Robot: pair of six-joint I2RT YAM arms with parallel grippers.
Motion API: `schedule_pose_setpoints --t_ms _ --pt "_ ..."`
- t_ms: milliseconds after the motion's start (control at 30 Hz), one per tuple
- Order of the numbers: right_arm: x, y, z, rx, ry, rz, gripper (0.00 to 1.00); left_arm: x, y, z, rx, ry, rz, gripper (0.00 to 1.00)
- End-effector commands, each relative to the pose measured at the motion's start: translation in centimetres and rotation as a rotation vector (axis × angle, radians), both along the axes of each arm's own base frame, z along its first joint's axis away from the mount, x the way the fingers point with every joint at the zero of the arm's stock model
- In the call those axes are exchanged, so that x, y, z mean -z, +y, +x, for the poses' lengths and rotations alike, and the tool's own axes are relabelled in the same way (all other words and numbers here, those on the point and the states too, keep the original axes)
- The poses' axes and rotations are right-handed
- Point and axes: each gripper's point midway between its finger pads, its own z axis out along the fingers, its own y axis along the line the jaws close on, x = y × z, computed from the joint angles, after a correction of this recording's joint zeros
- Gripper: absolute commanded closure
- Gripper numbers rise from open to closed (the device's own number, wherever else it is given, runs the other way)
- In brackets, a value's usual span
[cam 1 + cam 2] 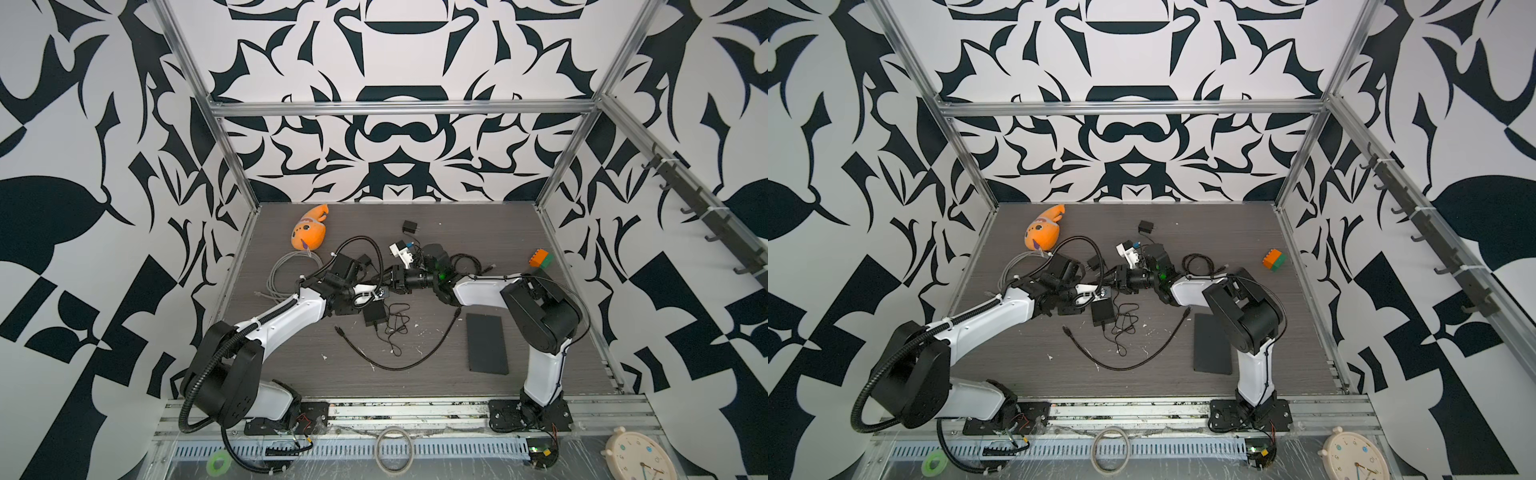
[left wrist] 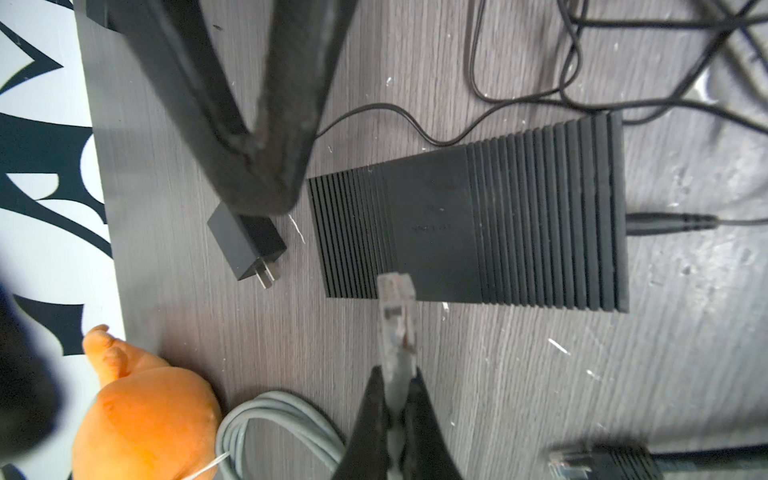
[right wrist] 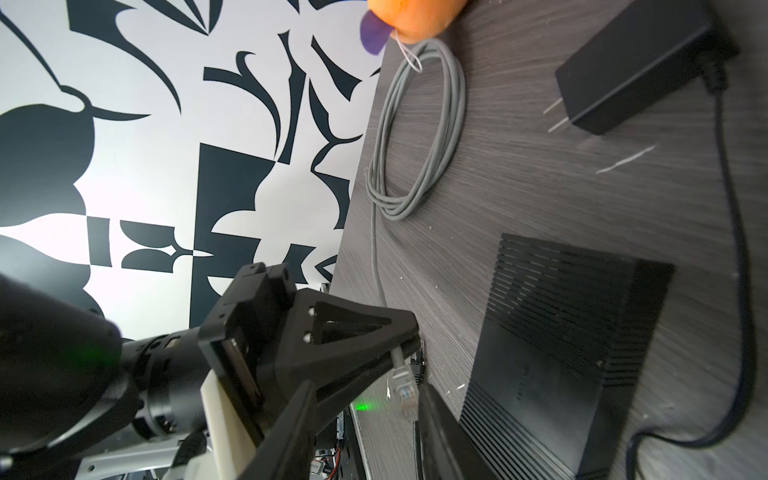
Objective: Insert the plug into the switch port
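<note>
- The plug [image 2: 397,316], a clear network connector, is clenched by its boot in the left gripper [image 2: 397,374] and is held above the surface [image 2: 540,395].
- In the left wrist view its tip is seen over the long edge of the switch [image 2: 469,216], a black ribbed box lying flat.
- The right gripper [image 3: 365,419] is seen with its jaws apart and nothing is grasped. The plug's tip lies between them, close to one finger.
- The step in hand is judged to be the alignment of the plug, and insertion is not yet done.
- No port face can be made out in any view. A power lead [image 2: 673,220] is plugged into one short end of the switch.
- The next move seems to call for the port side to be found, the plug to be turned to face it and levelled, and then a straight push.
- The switch may slide when pushed, so bracing by the free gripper is likely needed.
- Faint lettering [image 2: 430,228] is seen on the switch's top, but it cannot be read.
</note>
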Motion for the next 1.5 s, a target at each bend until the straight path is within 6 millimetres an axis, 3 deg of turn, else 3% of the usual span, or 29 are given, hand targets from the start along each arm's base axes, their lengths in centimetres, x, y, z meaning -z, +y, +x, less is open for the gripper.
schedule_pose_setpoints --t_ms 0,200,633,1267,1367,1467 --pt "-0.8 0.6 0.4 0.007 -0.014 0.022 0.55 -1.3 -0.2 1.0 0.022 -0.090 0.006 1.00" --pt "0.3 0.7 0.4 0.020 0.027 0.011 0.55 -1.5 -0.4 1.2 0.031 -0.119 0.011 1.00" --pt "0.4 1.6 0.9 0.066 0.151 0.139 0.57 -2.1 -1.0 2.2 0.054 -0.227 0.020 1.00" --pt "-0.6 2.2 0.4 0.081 0.200 0.187 0.75 -1.8 -1.1 2.7 0.068 -0.297 0.051 1.00" --pt "-0.8 2.4 0.3 0.074 0.196 0.187 0.85 -1.8 -1.2 2.8 0.067 -0.298 0.050 1.00" --pt "-0.6 2.4 0.3 0.074 0.198 0.186 0.88 -1.8 -1.2 2.8 0.067 -0.299 0.048 1.00"
